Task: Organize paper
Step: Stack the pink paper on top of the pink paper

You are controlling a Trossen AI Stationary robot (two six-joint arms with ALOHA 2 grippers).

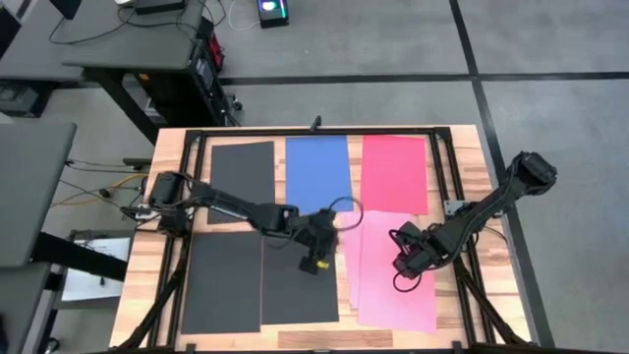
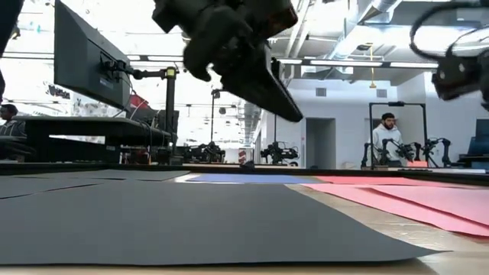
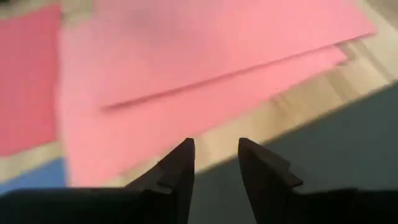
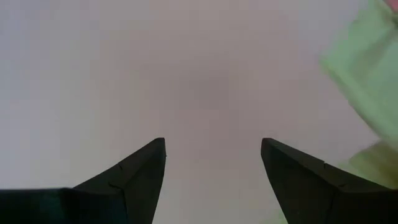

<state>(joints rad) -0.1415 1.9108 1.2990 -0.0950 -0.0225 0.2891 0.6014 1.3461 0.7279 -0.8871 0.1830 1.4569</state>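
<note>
Paper sheets lie flat on the wooden table (image 1: 462, 147). Along the far side are a black sheet (image 1: 241, 167), a blue sheet (image 1: 317, 175) and a red sheet (image 1: 395, 172). Two black sheets (image 1: 221, 285) (image 1: 300, 290) lie side by side at the near left. Two pink sheets (image 1: 393, 280) overlap at the near right, one (image 3: 217, 43) askew on the other (image 3: 143, 137). My left gripper (image 3: 216, 149) hangs open above the near black sheet's right edge (image 3: 323, 149), beside the pink ones. My right gripper (image 4: 213, 146) stands open above the pink paper (image 4: 205, 74), pointing down.
A black metal frame (image 1: 314, 131) runs around the table's edges and the arm bases. In the low view, desks, monitors and a person (image 2: 388, 134) stand far behind the table. Bare wood (image 1: 346, 275) shows between the black and pink sheets.
</note>
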